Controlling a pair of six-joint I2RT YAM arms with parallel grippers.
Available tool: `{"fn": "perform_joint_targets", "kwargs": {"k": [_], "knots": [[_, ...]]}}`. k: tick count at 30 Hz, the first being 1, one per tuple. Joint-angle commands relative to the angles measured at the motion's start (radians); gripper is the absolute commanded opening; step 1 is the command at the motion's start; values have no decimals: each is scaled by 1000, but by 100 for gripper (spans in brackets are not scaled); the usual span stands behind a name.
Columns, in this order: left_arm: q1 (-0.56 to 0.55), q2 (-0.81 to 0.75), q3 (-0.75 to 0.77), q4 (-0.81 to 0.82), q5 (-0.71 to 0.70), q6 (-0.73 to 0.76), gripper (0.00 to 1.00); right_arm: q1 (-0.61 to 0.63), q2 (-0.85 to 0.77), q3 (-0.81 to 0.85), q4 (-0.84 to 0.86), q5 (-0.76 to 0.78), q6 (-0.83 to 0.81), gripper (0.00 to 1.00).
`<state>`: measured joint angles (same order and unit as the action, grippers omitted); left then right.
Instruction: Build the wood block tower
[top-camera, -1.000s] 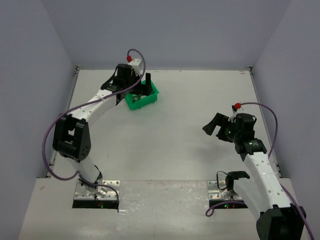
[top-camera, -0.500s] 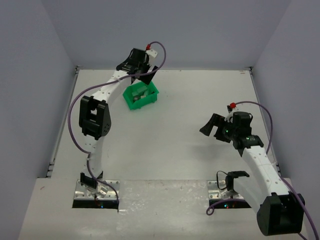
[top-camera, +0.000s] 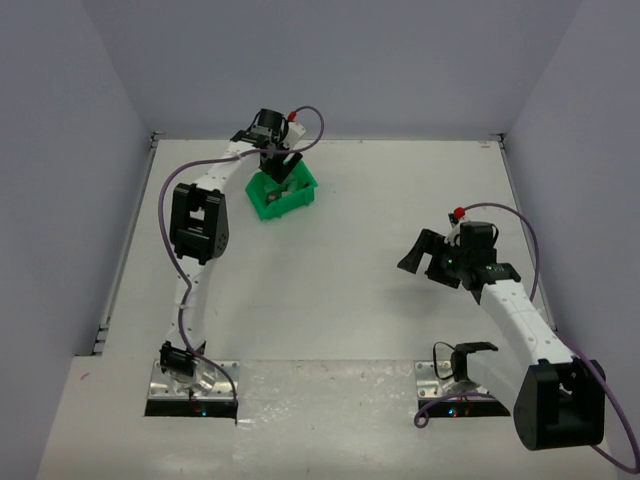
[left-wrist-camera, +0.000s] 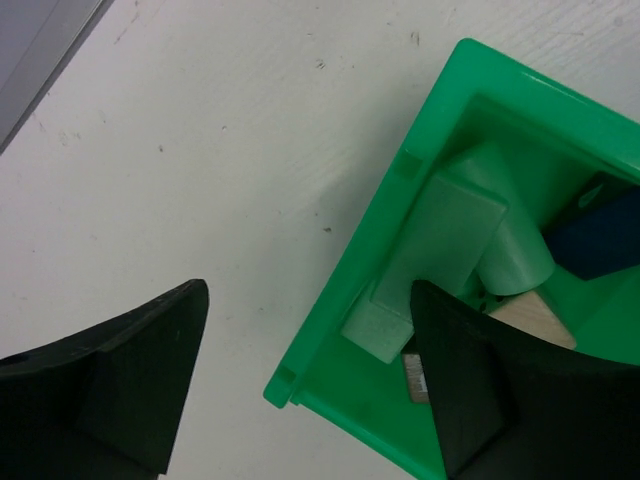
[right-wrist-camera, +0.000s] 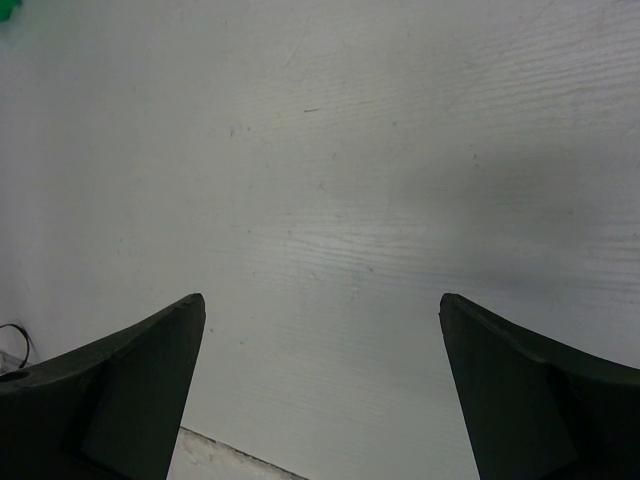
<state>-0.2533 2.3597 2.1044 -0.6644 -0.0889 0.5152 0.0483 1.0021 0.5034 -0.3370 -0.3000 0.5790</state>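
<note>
Loose wooden blocks lie in a bright green plastic bin (left-wrist-camera: 340, 290) toward the back of the table (top-camera: 283, 197), left of centre; no stacked tower shows. Inside I see a long pale green block (left-wrist-camera: 440, 240), a pale green cylinder (left-wrist-camera: 515, 258), a dark blue piece (left-wrist-camera: 600, 240) and a bare wood wedge (left-wrist-camera: 530, 322). My left gripper (left-wrist-camera: 308, 290) hangs open over the bin's back wall, one finger outside and one over the blocks, holding nothing; it also shows in the top view (top-camera: 280, 165). My right gripper (top-camera: 420, 255) is open and empty over bare table (right-wrist-camera: 320, 300).
Grey walls close the table on the left, back and right. The bin is the only loose object on the white tabletop (top-camera: 330, 270). The table's near edge shows at the bottom of the right wrist view (right-wrist-camera: 230, 455).
My left gripper has turned and come down over the bin's back wall. My right gripper has shifted slightly left.
</note>
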Motion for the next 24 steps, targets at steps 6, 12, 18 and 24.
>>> {"fn": "perform_joint_targets", "kwargs": {"k": [6,12,18,24], "knots": [[-3,49,57,-32,78,-3,52,-1,18,53,45,-14,-11,99],[-6,22,33,-63,134,14,45,-1,0,51,34,-7,-16,99],[-6,8,-8,-81,168,8,15,-1,-33,45,20,7,-18,99],[-7,-46,-81,-42,136,5,0,-1,-72,37,15,21,-21,99]]}}
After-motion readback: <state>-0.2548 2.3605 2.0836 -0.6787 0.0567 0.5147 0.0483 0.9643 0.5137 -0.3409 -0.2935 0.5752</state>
